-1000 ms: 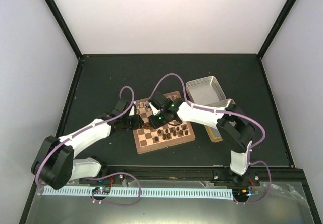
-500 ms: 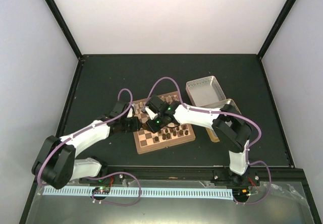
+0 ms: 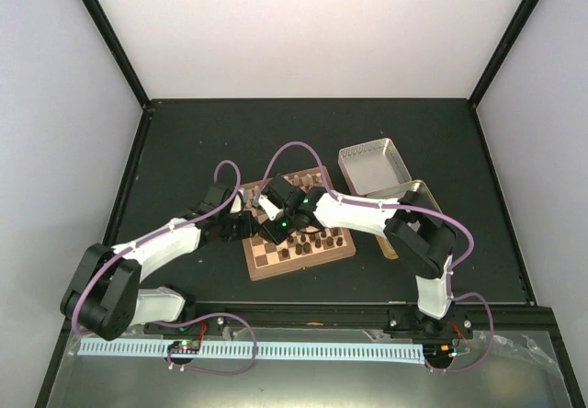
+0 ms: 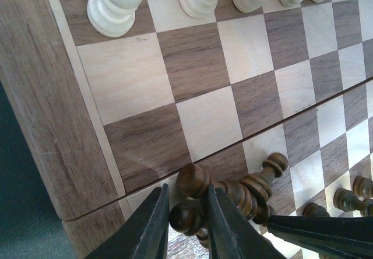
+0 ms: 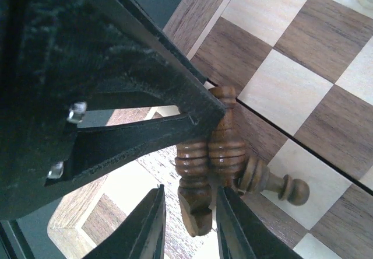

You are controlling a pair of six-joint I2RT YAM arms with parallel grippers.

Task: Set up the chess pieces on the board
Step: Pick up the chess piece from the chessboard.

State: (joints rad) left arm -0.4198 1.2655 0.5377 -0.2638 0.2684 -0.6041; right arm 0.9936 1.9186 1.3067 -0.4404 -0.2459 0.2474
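The small wooden chequered chessboard (image 3: 271, 259) lies near the middle of the dark table (image 3: 184, 151). At its left edge the left gripper (image 4: 185, 227) is clamped on the ball head of a dark brown wooden chessman (image 4: 182, 217) in a toppled cluster. The right gripper (image 5: 189, 227) straddles a lying dark brown turned piece (image 5: 195, 183); whether it grips, I cannot tell. Pale cream wooden chessmen (image 4: 115, 5) stand in a row along one board edge

A dark desk (image 3: 184, 151) stands between plain white walls (image 3: 303, 31). Toward its right lies a shallow plastic tray. Just nearer is what may be a second tray (image 3: 393, 244), mostly hidden.
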